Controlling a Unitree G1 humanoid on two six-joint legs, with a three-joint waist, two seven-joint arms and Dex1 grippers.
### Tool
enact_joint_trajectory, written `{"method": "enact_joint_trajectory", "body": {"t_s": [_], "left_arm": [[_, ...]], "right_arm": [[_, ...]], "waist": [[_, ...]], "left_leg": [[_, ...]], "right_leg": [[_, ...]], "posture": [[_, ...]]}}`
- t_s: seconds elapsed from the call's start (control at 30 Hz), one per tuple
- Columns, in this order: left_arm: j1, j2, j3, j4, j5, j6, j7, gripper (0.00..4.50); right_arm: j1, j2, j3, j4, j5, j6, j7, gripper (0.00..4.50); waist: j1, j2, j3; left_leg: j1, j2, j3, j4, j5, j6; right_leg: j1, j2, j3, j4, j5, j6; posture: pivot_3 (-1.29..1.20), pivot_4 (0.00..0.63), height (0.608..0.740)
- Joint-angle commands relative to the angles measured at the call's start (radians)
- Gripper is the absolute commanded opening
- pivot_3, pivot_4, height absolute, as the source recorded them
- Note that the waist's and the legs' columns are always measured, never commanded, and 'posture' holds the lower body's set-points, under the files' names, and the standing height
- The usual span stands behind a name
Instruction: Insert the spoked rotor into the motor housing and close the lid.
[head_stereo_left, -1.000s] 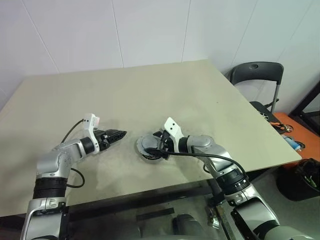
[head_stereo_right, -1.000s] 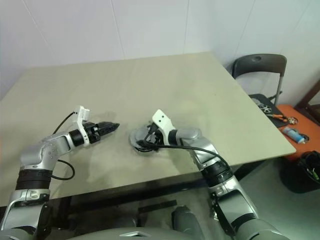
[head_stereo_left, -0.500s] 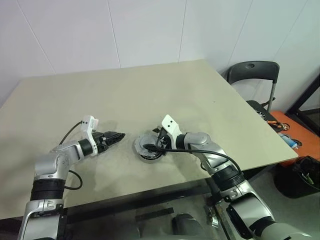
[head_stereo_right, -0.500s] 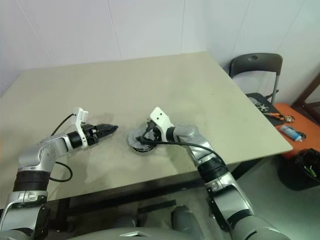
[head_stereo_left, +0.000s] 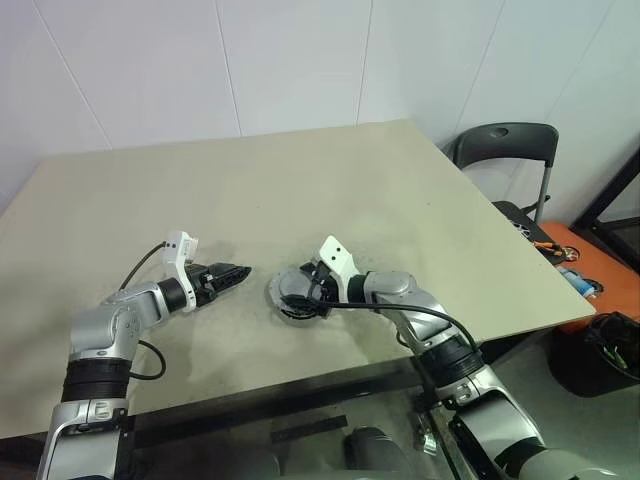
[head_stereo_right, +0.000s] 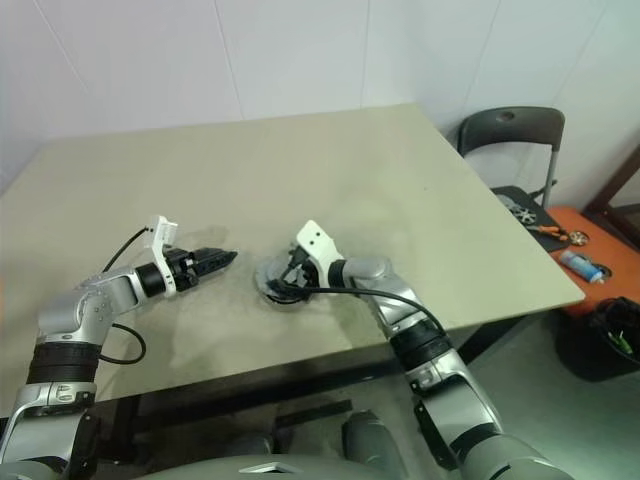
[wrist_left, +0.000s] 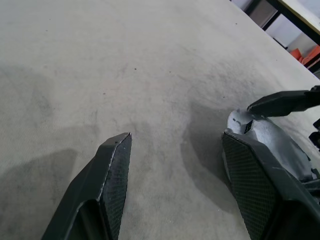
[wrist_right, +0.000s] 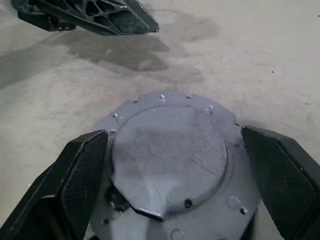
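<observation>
So there's one beige table (head_stereo_left: 300, 180) and basically one stack of parts on it near the front edge: the lid (wrist_right: 170, 150), a flat grey disc with a notched rim and small holes, sitting on top of what looks like the motor housing (head_stereo_left: 292, 296). Can't see inside it, so no idea from here where the spoked rotor is.

Two grippers in play. The right gripper (wrist_right: 175, 185) is spread wide, one black finger on each side of the lid, straddling it. The pads look just beside the rim, but I can't tell if they actually touch, and it isn't clamped on anything. The left gripper (head_stereo_left: 228, 272) hovers over the table a little to the left of the stack, pointing at it, jaws partly open with nothing between them; just bare tabletop shows between its two fingers (wrist_left: 112, 170) in the wrist view.

Off to the right past the table: one dark folding chair (head_stereo_left: 510, 150), plus an orange surface (head_stereo_left: 585, 265) with a few small tools I can't make out.
</observation>
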Motion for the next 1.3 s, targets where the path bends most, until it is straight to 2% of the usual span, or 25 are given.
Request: {"method": "enact_joint_trajectory", "body": {"t_s": [0.03, 0.13, 0.2, 0.3, 0.6, 0.83, 0.97, 1.13, 1.3], "left_arm": [[-0.020, 0.001, 0.012, -0.035, -0.008, -0.005, -0.001, 3.06], [-0.019, 0.000, 0.013, -0.037, -0.009, -0.005, 0.000, 3.06], [-0.016, 0.000, 0.014, -0.038, -0.009, -0.005, 0.000, 3.06], [-0.013, -0.001, 0.016, -0.039, -0.009, -0.006, 0.002, 3.06], [-0.013, -0.010, 0.014, -0.030, -0.005, -0.013, 0.006, 3.06], [-0.009, -0.018, 0.011, -0.027, 0.000, -0.020, 0.015, 3.06], [-0.003, -0.022, 0.012, -0.032, -0.001, -0.020, 0.018, 3.06], [0.001, -0.027, 0.012, -0.029, 0.001, -0.020, 0.021, 3.06], [0.004, -0.022, 0.016, -0.036, -0.004, -0.010, 0.023, 3.06]], "right_arm": [[-0.009, 0.005, -0.003, 0.000, -0.010, -0.015, -0.001, 4.46], [-0.003, 0.004, -0.002, 0.004, -0.016, -0.023, 0.001, 4.46], [0.002, 0.000, -0.008, 0.007, -0.015, -0.034, 0.004, 4.08], [0.006, -0.010, -0.014, 0.003, -0.014, -0.025, 0.008, 3.23], [0.006, -0.040, -0.044, -0.023, -0.015, -0.024, -0.013, 3.23], [0.005, -0.086, -0.025, -0.236, -0.016, 0.002, -0.005, 3.23], [0.026, -0.109, -0.035, -0.288, 0.008, 0.050, -0.006, 3.23], [0.084, -0.121, -0.018, -0.267, 0.002, 0.085, -0.015, 3.23], [0.122, -0.162, 0.034, -0.243, -0.047, 0.043, 0.005, 3.23]], "waist": [[0.000, 0.000, 0.000], [0.000, 0.000, 0.000], [0.000, 0.000, 0.000], [0.000, 0.000, 0.000], [0.003, 0.000, 0.000], [0.002, 0.000, 0.000], [0.001, 0.000, 0.000], [0.002, 0.000, 0.000], [0.003, 0.000, 0.000]], "left_leg": [[0.000, 0.000, 0.000, 0.000, 0.000, 0.000], [0.000, 0.000, 0.000, 0.000, 0.000, 0.000], [0.000, 0.000, 0.000, 0.000, 0.000, 0.000], [0.000, 0.000, 0.000, 0.000, 0.000, 0.000], [0.000, 0.000, 0.000, 0.006, 0.000, 0.000], [0.000, -0.001, 0.000, 0.012, 0.000, 0.000], [0.000, 0.000, -0.001, 0.012, 0.000, 0.000], [0.000, 0.000, -0.001, 0.012, 0.000, 0.000], [0.000, -0.001, 0.000, 0.013, 0.000, 0.000]], "right_leg": [[0.000, 0.000, 0.000, 0.000, 0.000, 0.000], [0.000, 0.000, 0.000, 0.000, 0.000, 0.000], [0.000, 0.000, 0.000, 0.000, 0.000, 0.000], [0.000, 0.000, 0.000, 0.000, 0.000, 0.000], [0.001, 0.000, 0.000, 0.005, 0.000, 0.000], [0.003, 0.000, 0.000, 0.007, -0.001, 0.001], [0.003, 0.001, 0.000, 0.008, -0.001, 0.002], [0.003, 0.001, 0.000, 0.007, -0.001, 0.001], [0.004, 0.001, 0.000, 0.007, -0.002, 0.002]], "posture": [[0.00, 0.000, 0.740], [0.00, 0.000, 0.740], [0.00, 0.000, 0.740], [0.00, 0.000, 0.740], [0.00, 0.000, 0.740], [0.00, 0.000, 0.740], [0.00, 0.000, 0.740], [0.00, 0.000, 0.740], [0.00, 0.000, 0.740]]}}
